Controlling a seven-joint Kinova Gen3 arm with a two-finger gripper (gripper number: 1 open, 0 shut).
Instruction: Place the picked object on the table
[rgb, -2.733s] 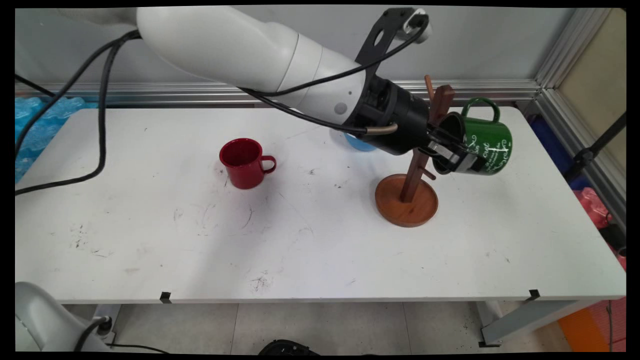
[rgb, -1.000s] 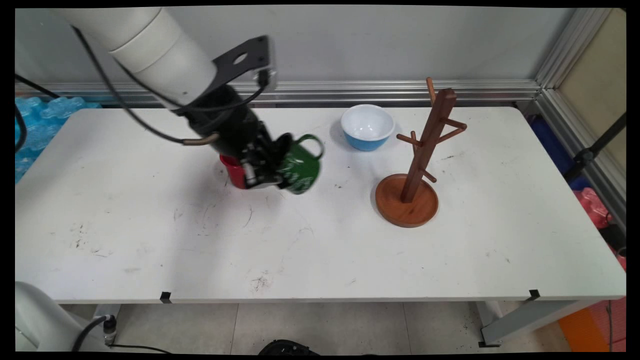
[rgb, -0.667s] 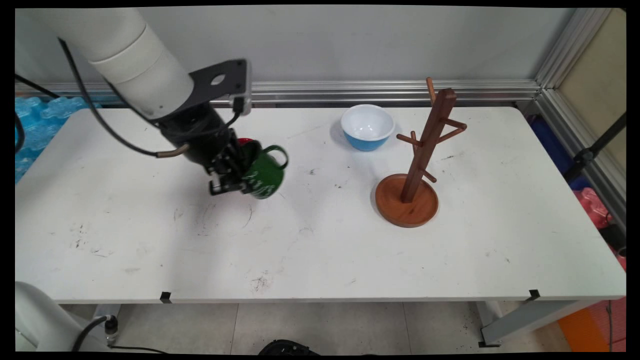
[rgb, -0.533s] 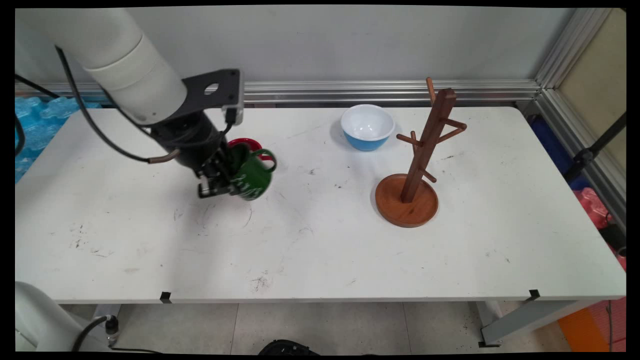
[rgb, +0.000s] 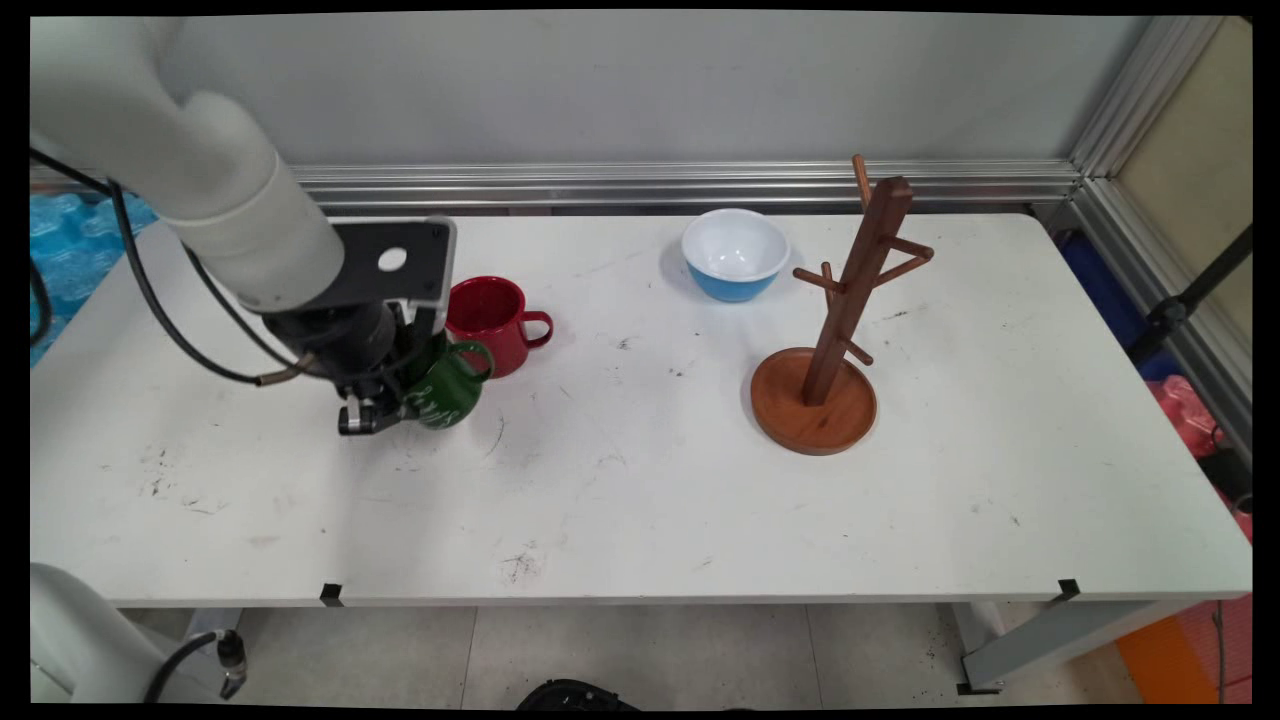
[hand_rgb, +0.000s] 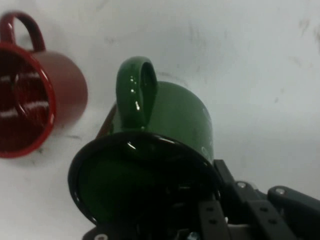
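My gripper (rgb: 385, 405) pinches the rim of the tilted glossy green enamel mug (rgb: 447, 387) low over the desk's (rgb: 640, 480) left-centre, just beside the upright red enamel mug (rgb: 488, 318), so drifting toward the back edge could knock it.

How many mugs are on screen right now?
2. The green mug is gripped by the claw at the table's left; the red mug stands upright just behind it. None hang on the wooden mug tree.
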